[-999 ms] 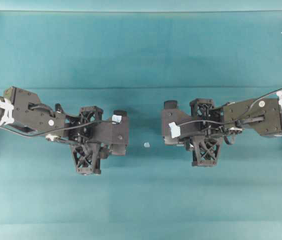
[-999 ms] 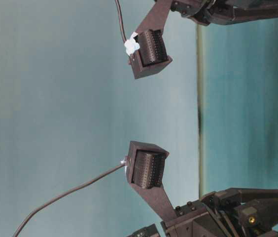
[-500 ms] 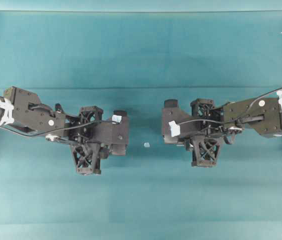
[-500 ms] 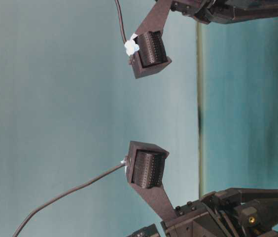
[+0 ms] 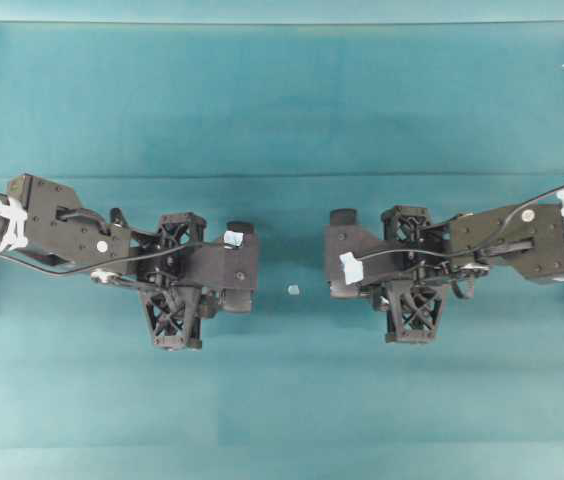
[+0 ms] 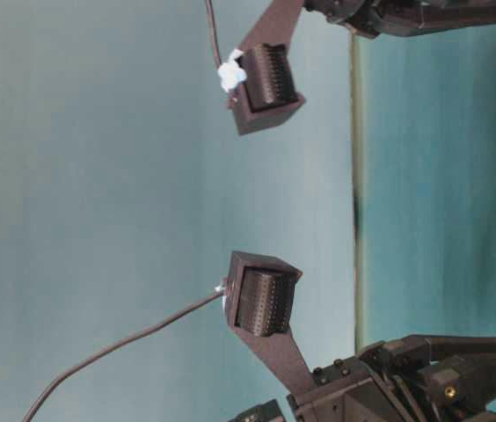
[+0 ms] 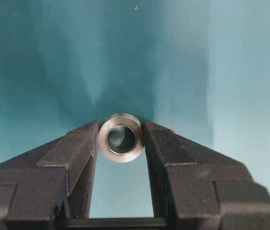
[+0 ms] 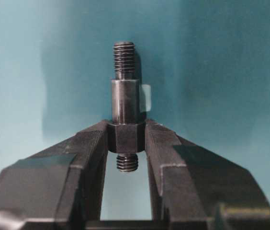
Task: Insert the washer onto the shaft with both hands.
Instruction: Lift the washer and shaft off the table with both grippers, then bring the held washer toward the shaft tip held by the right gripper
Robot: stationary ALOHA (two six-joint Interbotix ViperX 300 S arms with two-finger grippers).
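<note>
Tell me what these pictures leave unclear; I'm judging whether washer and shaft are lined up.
- Overhead view: the washer and the shaft are hidden under the black wrist housings.
- Table-level view: both hands sit mostly outside the frame; only camera mounts and some black linkages show.
- Wrist views: each shows one hand, left hand or right hand, so alignment cannot be judged.
- Small pale chip: too small to identify.

Washer (image 7: 121, 138): bare metal, silvery-grey, smooth with a soft sheen; bore darker, reflective.

Shaft (image 8: 125, 105): dark grey metal; mid-section smooth, semi-glossy with a light streak; both ends finely threaded, ridged.

Left gripper (image 7: 121, 143) and right gripper (image 8: 126, 139): black plastic, matt, faintly grainy, edges lightly worn.

Table cover (image 5: 282, 120): teal, matt, cloth-like, creased in straight lines.

Pale chip (image 5: 292, 290): whitish, dull; material unclear.

Cable wrap (image 5: 350, 267): white tape, matt.
</note>
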